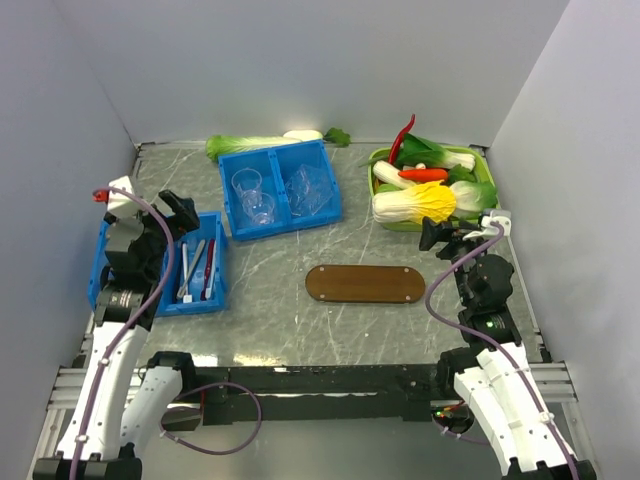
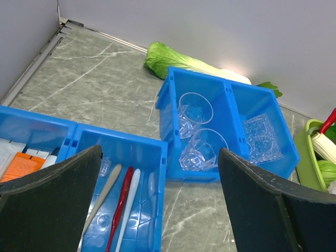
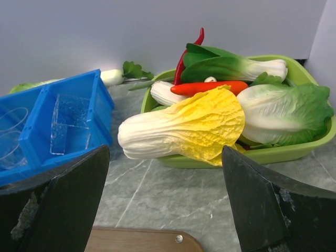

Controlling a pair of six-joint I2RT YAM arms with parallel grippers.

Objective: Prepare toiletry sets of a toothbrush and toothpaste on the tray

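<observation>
The brown wooden tray lies in the middle of the counter. At its 11 o'clock, clear cups sit in a big blue bin. At its 9 o'clock, brushes lie in a small blue bin. The left gripper hangs above that bin, wide open and holding nothing. The right gripper, at the tray's 2 o'clock, is wide open too.

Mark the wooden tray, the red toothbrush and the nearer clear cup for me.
wooden tray (image 1: pixel 365 284), top external view, bare middle of the board.
red toothbrush (image 2: pixel 121 203), left wrist view, middle of its handle.
nearer clear cup (image 2: pixel 201 152), left wrist view, its faceted side wall.
</observation>
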